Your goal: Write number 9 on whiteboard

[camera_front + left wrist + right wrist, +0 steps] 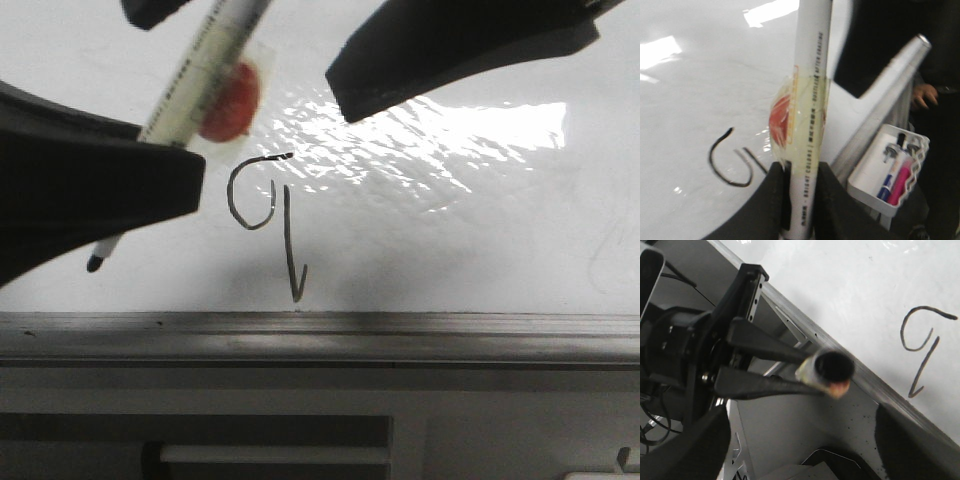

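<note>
The number 9 point(265, 215) is drawn in thin dark line on the whiteboard point(450, 230), just above its grey rail point(320, 335). It also shows in the left wrist view point(730, 162) and the right wrist view point(922, 347). My left gripper point(800, 172) is shut on a white marker point(200, 75) with a red piece point(232, 100) taped to it. The marker's dark tip point(95, 264) is left of the figure and apart from it. My right gripper point(800, 452) is open and empty, with one finger point(450, 50) above the board's glare patch.
A white tray point(875, 187) with a blue and a pink marker hangs beside the rail point(885, 100). A person's hand point(922, 95) shows behind it. Dark machine parts and cables point(670, 350) lie below the board's edge in the right wrist view.
</note>
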